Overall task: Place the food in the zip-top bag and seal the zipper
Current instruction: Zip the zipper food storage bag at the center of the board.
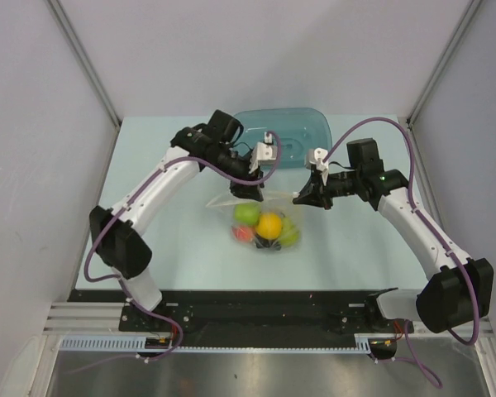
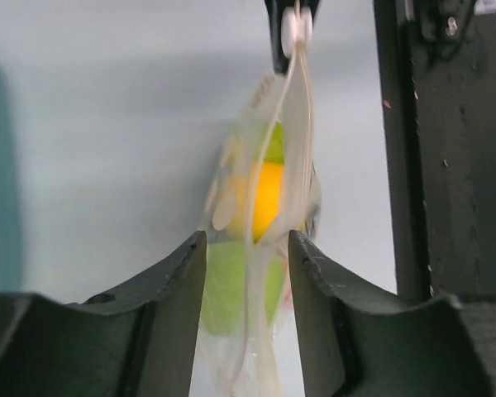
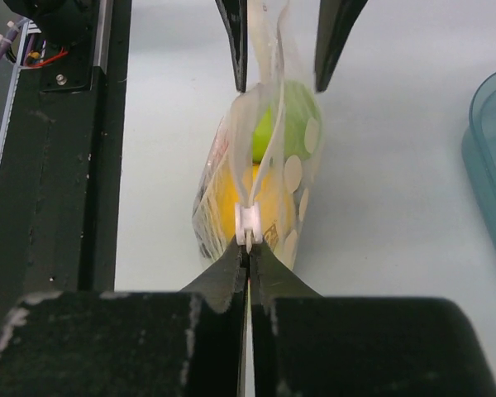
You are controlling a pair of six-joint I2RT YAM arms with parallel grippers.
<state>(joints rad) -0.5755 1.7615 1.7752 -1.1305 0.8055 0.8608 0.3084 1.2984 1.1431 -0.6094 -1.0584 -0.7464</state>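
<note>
- zip-top bag (image 1: 228,203): clear and crinkly, near the middle of the pale worktop (image 1: 355,248), with its mouth edge stretched between the two tools.
- food, all inside the bag: green apple (image 1: 247,213), orange (image 1: 269,225), red-orange peach (image 1: 243,234), green pear (image 1: 290,235), and dark grape bunch (image 1: 269,245) at the near side.
- zipper (image 3: 250,186): thin pale strip along the bag's mouth, running from the right tool towards the left tool; the wrist views see it edge-on.
- right tool (image 3: 248,248): fingers pressed together, pinching the zipper at one end of the bag, just behind a small white slider (image 3: 248,223).
- left tool (image 2: 246,248): fingers (image 2: 190,256) spread, one on each side of the bag's mouth near its middle; it cannot be told whether they touch the plastic.
- teal tub (image 1: 293,132): translucent, at the far side of the worktop behind both tools, apart from the bag.
</note>
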